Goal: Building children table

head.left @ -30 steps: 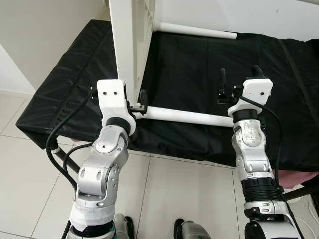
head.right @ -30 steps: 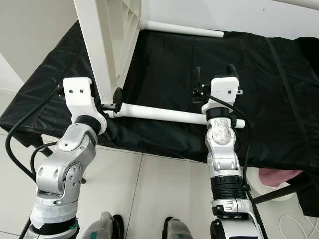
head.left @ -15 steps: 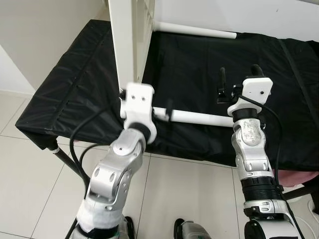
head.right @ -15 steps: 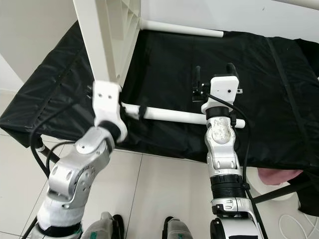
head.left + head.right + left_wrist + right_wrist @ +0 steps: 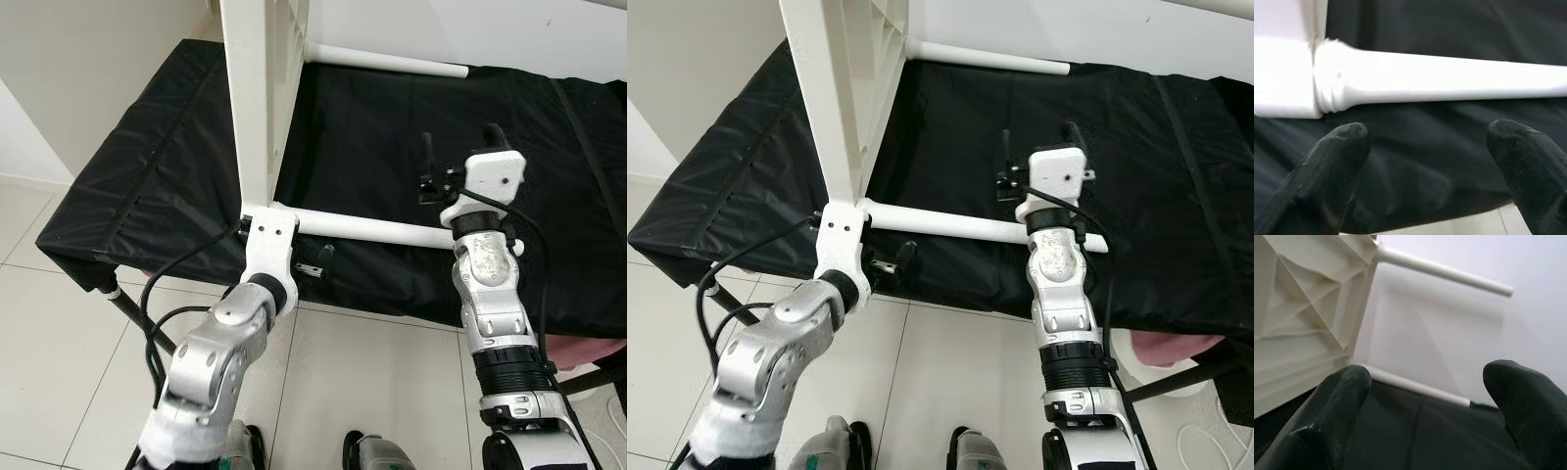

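In the left eye view, the left gripper has let go of the near table leg and pulled back toward the lower centre of the frame, its black fingers spread and holding nothing. A second ago it was clamped at the joint where that leg meets the upright white tabletop. The leg now stays in its socket unaided, so that joint looks seated (a judgement only). The right gripper, centre right, hovers with fingers wide over the bench beyond the leg, much as before.

In the right eye view, a second leg runs along the top of the frame, fixed to the far corner of the upright tabletop.

The left wrist view shows the threaded collar at upper left, fingertips apart below it.

In the right wrist view, the ribbed underside of the tabletop looms at left, with open room ahead of the gripper.
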### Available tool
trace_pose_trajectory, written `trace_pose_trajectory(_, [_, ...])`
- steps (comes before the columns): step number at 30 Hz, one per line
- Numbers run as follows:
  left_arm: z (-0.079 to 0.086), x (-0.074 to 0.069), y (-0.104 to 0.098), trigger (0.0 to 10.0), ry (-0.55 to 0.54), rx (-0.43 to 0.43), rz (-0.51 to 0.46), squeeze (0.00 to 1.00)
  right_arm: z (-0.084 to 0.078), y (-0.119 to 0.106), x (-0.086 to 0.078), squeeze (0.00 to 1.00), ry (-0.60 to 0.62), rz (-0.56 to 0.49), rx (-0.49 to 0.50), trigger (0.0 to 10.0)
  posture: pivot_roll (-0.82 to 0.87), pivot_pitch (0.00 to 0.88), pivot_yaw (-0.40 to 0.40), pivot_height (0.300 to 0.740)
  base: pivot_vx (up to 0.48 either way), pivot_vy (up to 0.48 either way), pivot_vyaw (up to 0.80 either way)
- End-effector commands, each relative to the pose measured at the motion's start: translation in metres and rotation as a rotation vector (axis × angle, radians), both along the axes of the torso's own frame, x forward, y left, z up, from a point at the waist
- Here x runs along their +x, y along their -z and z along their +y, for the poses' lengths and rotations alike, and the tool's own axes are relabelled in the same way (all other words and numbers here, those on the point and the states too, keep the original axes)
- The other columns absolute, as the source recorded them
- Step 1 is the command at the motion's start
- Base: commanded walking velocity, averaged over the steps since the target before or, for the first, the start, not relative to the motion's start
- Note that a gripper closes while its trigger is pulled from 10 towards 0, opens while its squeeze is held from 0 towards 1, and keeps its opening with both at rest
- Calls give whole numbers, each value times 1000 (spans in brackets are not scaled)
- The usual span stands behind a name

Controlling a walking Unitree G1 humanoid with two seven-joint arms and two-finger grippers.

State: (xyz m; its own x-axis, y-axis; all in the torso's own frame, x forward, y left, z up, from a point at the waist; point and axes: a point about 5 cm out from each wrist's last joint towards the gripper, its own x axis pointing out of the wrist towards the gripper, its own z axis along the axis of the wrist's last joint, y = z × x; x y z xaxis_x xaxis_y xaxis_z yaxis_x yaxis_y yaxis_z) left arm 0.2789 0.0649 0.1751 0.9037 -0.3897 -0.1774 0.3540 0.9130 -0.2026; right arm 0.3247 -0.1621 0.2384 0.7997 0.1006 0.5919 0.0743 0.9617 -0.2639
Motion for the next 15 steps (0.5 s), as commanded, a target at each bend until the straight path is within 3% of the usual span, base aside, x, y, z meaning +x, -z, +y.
trace_pose_trajectory(1, [-2,2,8,10000,-19,-65,60,0,-5,-11,-4,0,41,-60,-15,10000,-39,115,27,740,0,0,0])
trace_pose_trajectory(8, [-7,6,14,10000,-34,-146,122,0,-23,-16,-11,0,169,-105,24,10000,-41,124,19,740,0,0,0])
trace_pose_trajectory(15, [-5,21,24,10000,-125,-262,214,0,-44,-25,-24,0,362,-179,33,10000,-63,131,41,740,0,0,0])
